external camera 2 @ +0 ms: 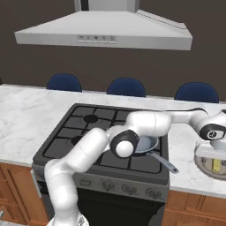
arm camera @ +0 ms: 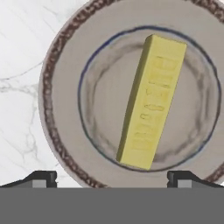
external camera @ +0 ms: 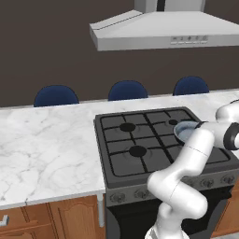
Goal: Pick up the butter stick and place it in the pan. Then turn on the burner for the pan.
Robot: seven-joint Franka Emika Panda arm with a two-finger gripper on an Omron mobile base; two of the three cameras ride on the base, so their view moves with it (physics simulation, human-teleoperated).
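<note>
The gripper [arm camera: 112,177] hangs with its jaws wide apart and empty, straight above a plate [arm camera: 61,78] on the marble counter [external camera 2: 26,117] right of the stove [external camera 2: 79,132]. The butter stick [arm camera: 151,101] lies slanted across the plate's middle. The pan [external camera 2: 148,143] sits on the stove's front right burner, handle pointing forward-right

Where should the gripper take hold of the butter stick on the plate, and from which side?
Probably from straight above, at the middle of the butter stick, closing across its two long narrow sides. It lies flat in the plate, and the open gripper already hangs over it.
</note>
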